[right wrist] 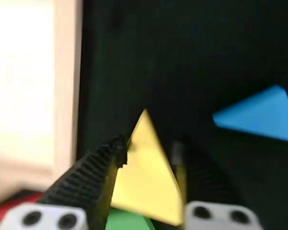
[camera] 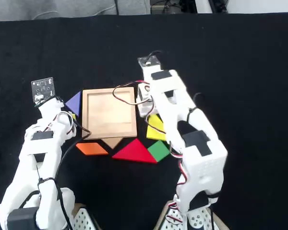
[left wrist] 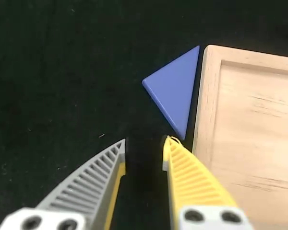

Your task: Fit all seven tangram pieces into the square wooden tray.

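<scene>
Overhead view looks down; close wrist views share tray (camera: pixel 109 115).

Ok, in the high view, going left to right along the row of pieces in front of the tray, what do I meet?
Orange parallelogram → tan triangle → red triangle → green square.

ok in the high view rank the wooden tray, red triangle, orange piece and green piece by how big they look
1. wooden tray, clearly the largest
2. red triangle
3. orange parallelogram and green square: these look about the same size, so I won't rank one over the other.
</scene>
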`<state>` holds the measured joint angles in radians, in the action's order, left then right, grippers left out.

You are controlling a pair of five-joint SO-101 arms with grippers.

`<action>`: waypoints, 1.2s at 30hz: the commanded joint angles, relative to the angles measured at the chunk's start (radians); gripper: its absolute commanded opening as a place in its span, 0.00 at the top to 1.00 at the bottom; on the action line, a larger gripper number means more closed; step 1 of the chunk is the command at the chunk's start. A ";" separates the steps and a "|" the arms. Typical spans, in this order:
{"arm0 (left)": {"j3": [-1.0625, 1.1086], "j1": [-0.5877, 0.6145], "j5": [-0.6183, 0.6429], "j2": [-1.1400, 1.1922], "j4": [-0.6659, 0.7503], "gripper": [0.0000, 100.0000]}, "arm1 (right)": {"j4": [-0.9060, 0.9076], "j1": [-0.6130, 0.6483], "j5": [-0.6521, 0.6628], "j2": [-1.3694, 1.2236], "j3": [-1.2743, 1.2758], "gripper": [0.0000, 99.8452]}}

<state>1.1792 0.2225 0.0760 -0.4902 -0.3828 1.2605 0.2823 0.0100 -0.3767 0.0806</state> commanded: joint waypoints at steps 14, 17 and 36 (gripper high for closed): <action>-0.054 -0.021 0.008 0.000 -0.003 0.86 | -0.160 0.069 0.199 0.354 0.443 0.60; -0.054 -0.021 0.008 0.000 -0.003 0.86 | -0.164 0.112 0.192 0.361 0.444 0.60; -0.054 -0.021 0.008 0.000 -0.003 0.86 | -0.216 0.109 0.198 0.217 0.404 0.60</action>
<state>1.1792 0.2163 0.0760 -0.4902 -0.3828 1.0549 0.3943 0.2018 -0.1496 0.5255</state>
